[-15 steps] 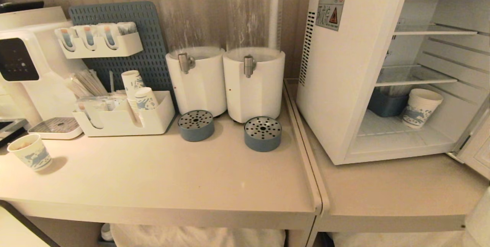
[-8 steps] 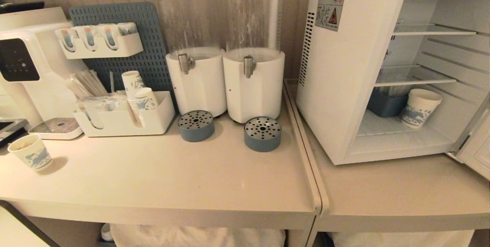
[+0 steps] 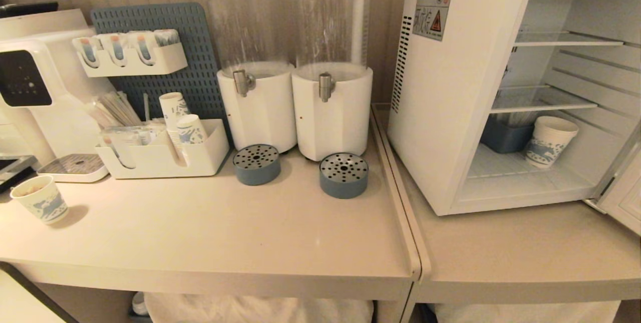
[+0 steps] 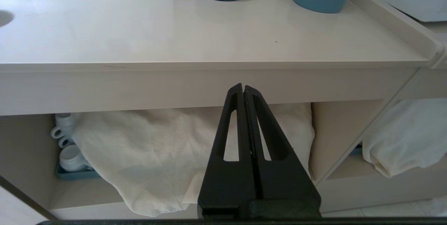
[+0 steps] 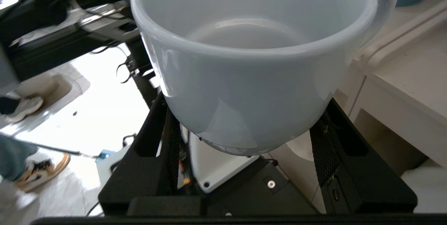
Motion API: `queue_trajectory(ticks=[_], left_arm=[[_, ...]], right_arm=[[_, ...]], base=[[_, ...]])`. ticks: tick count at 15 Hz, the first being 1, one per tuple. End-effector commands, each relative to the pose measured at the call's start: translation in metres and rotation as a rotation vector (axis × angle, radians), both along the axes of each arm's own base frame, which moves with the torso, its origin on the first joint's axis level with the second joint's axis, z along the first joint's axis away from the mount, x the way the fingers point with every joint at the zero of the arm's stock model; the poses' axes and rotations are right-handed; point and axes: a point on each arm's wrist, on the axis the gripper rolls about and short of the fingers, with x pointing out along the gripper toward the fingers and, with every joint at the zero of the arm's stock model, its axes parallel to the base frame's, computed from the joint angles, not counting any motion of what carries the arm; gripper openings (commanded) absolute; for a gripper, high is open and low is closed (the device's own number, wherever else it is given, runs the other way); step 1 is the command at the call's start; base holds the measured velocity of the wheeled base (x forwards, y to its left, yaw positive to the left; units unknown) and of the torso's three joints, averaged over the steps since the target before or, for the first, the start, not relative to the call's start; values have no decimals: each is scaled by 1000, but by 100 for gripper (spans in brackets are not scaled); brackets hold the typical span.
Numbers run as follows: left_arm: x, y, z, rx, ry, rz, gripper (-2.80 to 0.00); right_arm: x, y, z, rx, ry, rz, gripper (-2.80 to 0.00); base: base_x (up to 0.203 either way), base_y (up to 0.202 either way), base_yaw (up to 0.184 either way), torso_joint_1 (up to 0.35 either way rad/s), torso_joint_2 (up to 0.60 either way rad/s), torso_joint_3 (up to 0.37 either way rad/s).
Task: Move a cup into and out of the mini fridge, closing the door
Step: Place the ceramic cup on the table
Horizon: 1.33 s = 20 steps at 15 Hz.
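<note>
Beside the counter, right pincer (image 5: 244, 127) grasping the cup (image 5: 251, 54), left pincer (image 4: 243, 90) clenched, mini fridge (image 3: 450, 112) open.

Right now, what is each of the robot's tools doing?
Left tool: closed, empty, parked below the counter edge.
Right tool: closed on the white ceramic cup, off the counter.

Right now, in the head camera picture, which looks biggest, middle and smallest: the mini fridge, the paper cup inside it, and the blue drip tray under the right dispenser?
1. The mini fridge, by far the biggest.
2. The blue drip tray and the paper cup look about alike; the cup sits farther back, so I won't rank them.
</note>
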Motion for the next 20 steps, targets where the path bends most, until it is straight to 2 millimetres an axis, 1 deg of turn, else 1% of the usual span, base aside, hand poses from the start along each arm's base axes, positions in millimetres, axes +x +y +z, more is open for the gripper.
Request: queue_trajectory(ticks=[1,3,5,6,7,8,9,10,11,12,15,16,17,20], left_arm=[[0,0,0,-4,3,0,-280],[0,0,0,-8,3,0,-280],[0,0,0,-17,4,1,-280],[0,0,0,-25,7,2,-280],[0,0,0,-26,7,2,-280],[0,0,0,-26,7,4,-280],[0,0,0,-28,7,4,-280],[0,0,0,-26,7,4,-280],[0,0,0,-28,6,5,-280],[0,0,0,-29,6,7,-280],[0,0,1,-23,-5,6,-280],[1,0,1,-21,-15,6,-280],[1,0,1,-17,-24,7,-280],[2,1,2,56,-53,40,-280]], right_arm=[[-6,-3,0,-6,-19,-1,-280],[-8,-3,-11,-28,-46,-91,-280],[-13,-3,-24,-34,-126,-153,-280],[-16,-4,-34,-38,-188,-224,-280],[-16,-6,-39,-37,-238,-372,-280],[-11,-9,-38,-12,-263,-502,-280],[-1,-10,-34,44,-323,-592,-280],[10,-12,-39,71,-344,-689,-280],[21,-14,-48,74,-346,-774,-280],[34,-15,-62,65,-360,-839,-280],[55,-16,-92,45,-414,-903,-280],[60,-17,-103,27,-394,-909,-280],[61,-17,-109,10,-362,-914,-280],[61,-17,-112,-29,-308,-942,-280]], base=[[0,0,0,0,0,0],[0,0,0,0,0,0],[0,0,0,0,0,0],[0,0,0,0,0,0],[0,0,0,0,0,0],[0,0,0,0,0,0],[0,0,0,0,0,0],[0,0,0,0,0,0],[0,0,0,0,0,0],[0,0,0,0,0,0],[0,0,0,0,0,0],[0,0,0,0,0,0],[0,0,0,0,0,0],[0,0,0,0,0,0]])
